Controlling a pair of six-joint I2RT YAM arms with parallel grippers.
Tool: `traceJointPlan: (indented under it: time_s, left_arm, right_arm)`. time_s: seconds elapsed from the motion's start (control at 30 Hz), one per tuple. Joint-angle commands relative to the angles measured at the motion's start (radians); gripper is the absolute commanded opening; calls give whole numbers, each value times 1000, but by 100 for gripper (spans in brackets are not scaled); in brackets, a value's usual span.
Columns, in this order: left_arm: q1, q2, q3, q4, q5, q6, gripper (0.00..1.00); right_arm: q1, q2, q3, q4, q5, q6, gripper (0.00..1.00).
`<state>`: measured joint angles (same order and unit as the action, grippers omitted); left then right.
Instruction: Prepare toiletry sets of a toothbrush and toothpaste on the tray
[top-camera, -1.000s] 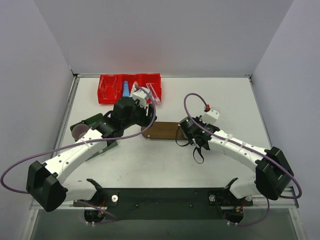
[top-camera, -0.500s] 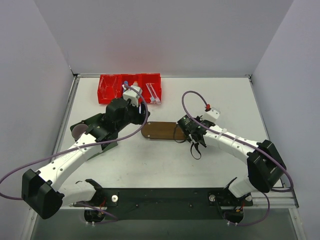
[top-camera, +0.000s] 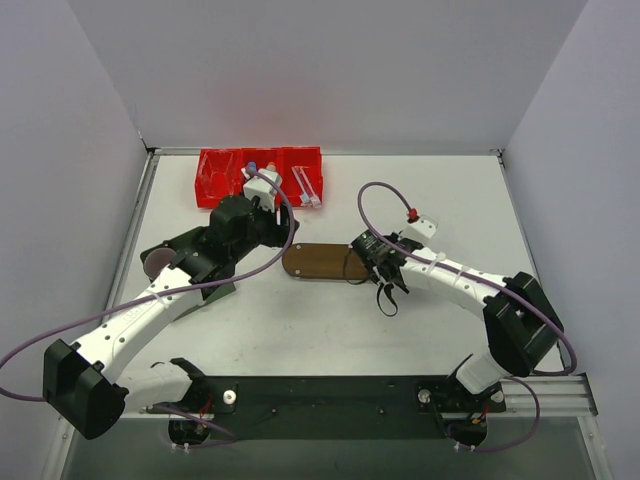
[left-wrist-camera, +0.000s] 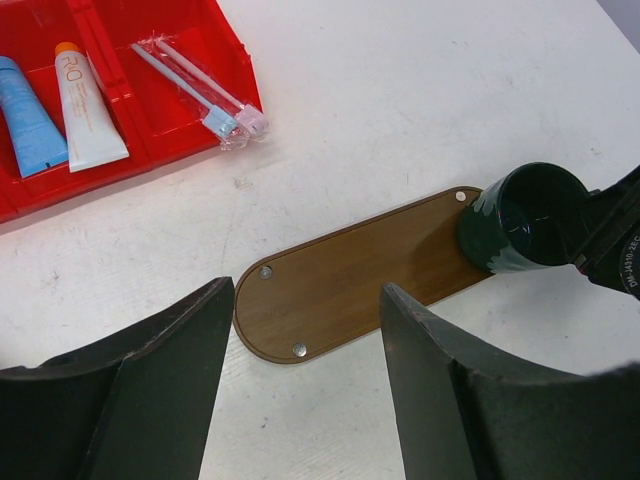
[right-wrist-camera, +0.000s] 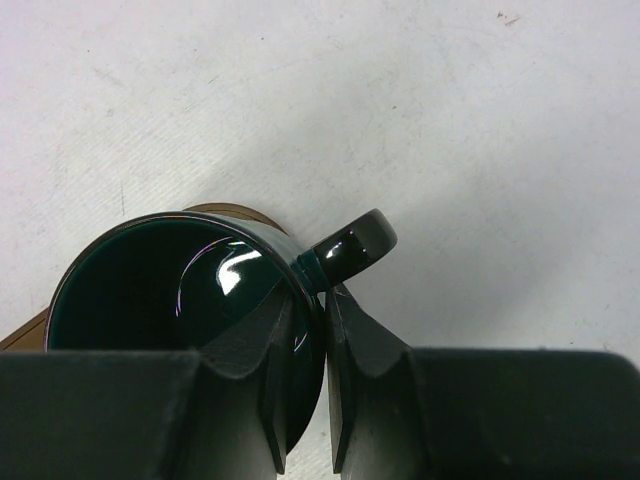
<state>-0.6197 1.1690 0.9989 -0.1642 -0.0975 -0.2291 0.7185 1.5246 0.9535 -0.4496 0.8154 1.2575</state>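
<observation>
A: What is the tray made of?
B: Wood. It is brown with a fine straight grain and a smooth satin finish. Its studs look like pale metal.
A: And the bin?
B: Glossy red plastic, slightly translucent. The blue tube and the white tube are smooth plastic. The toothbrushes sit in clear, crinkled, shiny film.
A: The mug?
B: Dark green, glazed and very glossy, with bright highlights inside.
A: The desk?
B: White and matt, with faint scuffs and specks.
A: The fingers?
B: The left arm's fingers are black matt plastic, slightly grainy. The right arm's fingers look alike, with a dull sheen.
</observation>
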Motion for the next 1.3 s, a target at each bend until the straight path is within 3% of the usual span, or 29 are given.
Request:
traceJointPlan:
  time_s: [0.0, 0.4, 1.17, 1.27]
  left_arm:
    - [8, -11, 0, 52, -4, -9, 70]
    - [9, -8, -5, 60, 12, -3, 70]
    - [12, 6, 1, 52, 18, -4, 71]
    - [12, 8, 4, 49, 18, -4, 71]
  right_arm:
    - [-14, 8, 50, -3, 87, 34, 0]
    - [-19, 29, 34, 104, 50, -40, 0]
    - [-31, 36, 7, 123, 8, -41, 0]
    - [-34, 39, 7, 118, 5, -40, 7]
